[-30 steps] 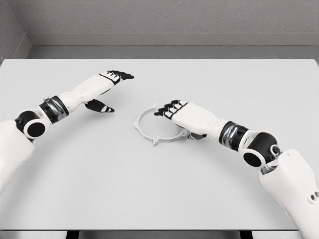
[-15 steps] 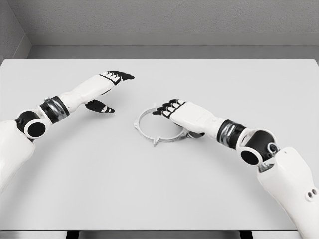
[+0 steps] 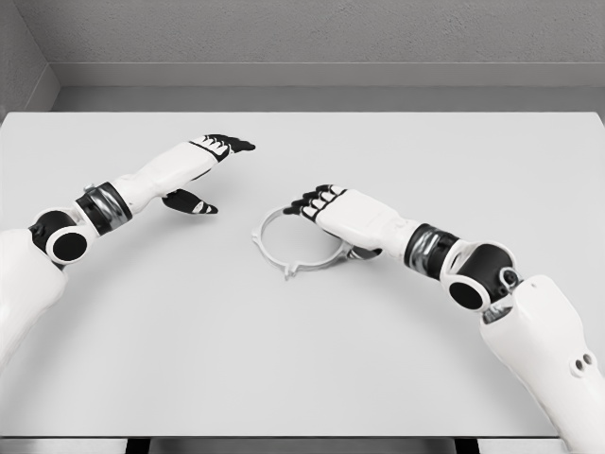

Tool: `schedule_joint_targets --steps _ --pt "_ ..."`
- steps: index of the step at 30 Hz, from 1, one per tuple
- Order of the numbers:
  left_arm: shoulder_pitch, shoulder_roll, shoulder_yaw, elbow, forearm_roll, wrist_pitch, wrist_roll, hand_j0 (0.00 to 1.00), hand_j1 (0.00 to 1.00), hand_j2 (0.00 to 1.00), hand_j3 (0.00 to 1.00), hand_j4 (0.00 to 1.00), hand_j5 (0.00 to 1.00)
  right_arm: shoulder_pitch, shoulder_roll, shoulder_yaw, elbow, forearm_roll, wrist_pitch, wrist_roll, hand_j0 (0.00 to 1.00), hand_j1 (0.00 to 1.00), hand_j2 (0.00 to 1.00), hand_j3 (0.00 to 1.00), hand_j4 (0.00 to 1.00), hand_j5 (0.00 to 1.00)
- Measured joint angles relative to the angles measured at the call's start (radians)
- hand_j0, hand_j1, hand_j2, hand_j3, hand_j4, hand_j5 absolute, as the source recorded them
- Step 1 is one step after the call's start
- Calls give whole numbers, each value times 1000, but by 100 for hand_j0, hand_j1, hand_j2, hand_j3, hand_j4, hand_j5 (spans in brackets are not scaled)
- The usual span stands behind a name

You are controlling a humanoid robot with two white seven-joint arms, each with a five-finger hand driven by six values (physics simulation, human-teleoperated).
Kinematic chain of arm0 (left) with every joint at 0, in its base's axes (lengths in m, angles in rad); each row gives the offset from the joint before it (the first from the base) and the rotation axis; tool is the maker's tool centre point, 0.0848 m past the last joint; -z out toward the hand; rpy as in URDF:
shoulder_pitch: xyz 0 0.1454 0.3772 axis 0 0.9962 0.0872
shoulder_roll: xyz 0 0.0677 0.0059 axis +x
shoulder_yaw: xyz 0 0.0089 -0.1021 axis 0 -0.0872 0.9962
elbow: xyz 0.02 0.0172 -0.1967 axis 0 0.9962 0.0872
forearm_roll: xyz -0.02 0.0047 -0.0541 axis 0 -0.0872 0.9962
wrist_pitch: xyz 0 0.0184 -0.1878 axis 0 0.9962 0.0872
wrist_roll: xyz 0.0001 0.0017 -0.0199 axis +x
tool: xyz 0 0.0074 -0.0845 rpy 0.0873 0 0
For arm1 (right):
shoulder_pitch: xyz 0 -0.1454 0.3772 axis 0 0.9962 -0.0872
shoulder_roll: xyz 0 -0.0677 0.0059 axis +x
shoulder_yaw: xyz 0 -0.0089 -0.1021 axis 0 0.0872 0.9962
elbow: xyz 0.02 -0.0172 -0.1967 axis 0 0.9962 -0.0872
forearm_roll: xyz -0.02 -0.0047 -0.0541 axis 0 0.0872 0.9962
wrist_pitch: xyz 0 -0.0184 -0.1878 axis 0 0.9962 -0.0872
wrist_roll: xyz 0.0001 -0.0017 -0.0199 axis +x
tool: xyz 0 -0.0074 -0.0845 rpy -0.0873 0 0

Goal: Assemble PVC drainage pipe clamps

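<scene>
My left hand (image 3: 194,163) is white across the back with black fingertips and a black thumb. My right hand (image 3: 345,214) is the same white with black fingers. The pipe clamp (image 3: 284,248) is pale grey-white, nearly matching the plain light grey table (image 3: 284,359). Behind it, the wall (image 3: 312,33) is darker speckled grey.

Left robot hand (image 3: 200,163) outstretched, fingers straight; right robot hand (image 3: 342,216) palm-down, fingers curled.
</scene>
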Motion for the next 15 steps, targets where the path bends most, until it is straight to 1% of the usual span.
schedule_joint_targets --steps 12,15 --pt "3 -4 0 -1 -1 0 0 100 100 100 100 100 100 -6 -1 -3 1 -1 4 -1 100 100 100 100 100 100" --pt "3 -4 0 -2 -1 0 0 100 100 100 100 100 100 5 -32 -37 -4 -3 4 -2 100 100 100 100 100 100"
